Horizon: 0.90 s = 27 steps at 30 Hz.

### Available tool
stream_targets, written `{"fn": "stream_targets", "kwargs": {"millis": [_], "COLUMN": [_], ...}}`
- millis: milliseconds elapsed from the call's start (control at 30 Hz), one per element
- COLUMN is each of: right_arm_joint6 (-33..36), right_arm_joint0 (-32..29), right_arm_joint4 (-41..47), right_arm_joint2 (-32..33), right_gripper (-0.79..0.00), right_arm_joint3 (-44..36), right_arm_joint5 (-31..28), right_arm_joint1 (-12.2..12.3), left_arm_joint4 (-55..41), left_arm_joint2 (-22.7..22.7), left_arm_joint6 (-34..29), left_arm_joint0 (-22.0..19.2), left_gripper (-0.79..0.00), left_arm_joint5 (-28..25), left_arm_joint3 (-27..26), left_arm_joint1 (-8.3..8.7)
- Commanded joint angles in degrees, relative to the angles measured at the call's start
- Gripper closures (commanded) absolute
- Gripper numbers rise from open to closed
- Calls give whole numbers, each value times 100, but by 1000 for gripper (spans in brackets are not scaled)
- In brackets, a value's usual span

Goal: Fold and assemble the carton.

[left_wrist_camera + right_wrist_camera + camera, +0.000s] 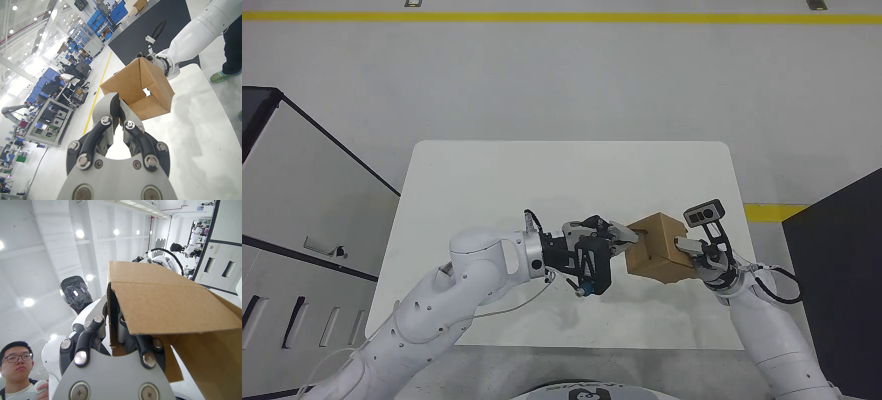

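Observation:
A brown carton (pixel 657 250) is held well above the white table (pixel 492 190), right of its middle. In the left wrist view the carton (pixel 132 81) shows folded flaps meeting around a small square hole. My left gripper (pixel 627 238) comes in from the carton's left and is shut on a flap edge (pixel 119 111). My right gripper (pixel 689 252) holds the carton's right side. In the right wrist view that gripper (pixel 112 321) is shut across a cardboard wall of the carton (pixel 160 298), one finger (pixel 98 321) outside and the other inside under a loose flap.
The table (pixel 189 136) is bare around the carton, with open surface to the left and behind. A grey cabinet (pixel 292 200) stands past the table's left edge. A dark panel (pixel 842 270) stands close to its right edge.

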Motion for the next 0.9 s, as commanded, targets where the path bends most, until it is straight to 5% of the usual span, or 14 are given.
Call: {"fn": "stream_targets", "kwargs": {"millis": [0, 867], "right_arm_joint6": [0, 0], "right_arm_joint0": [0, 247], "right_arm_joint4": [0, 152], "right_arm_joint2": [0, -233], "right_gripper": [0, 0], "right_arm_joint3": [0, 169], "right_arm_joint5": [0, 157], "right_arm_joint1": [0, -58], "left_arm_joint4": [0, 0], "left_arm_joint2": [0, 0], "left_arm_joint6": [0, 0], "left_arm_joint0": [0, 0], "left_gripper": [0, 0], "left_arm_joint5": [0, 0], "left_arm_joint3": [0, 0], "left_arm_joint1": [0, 0]}}
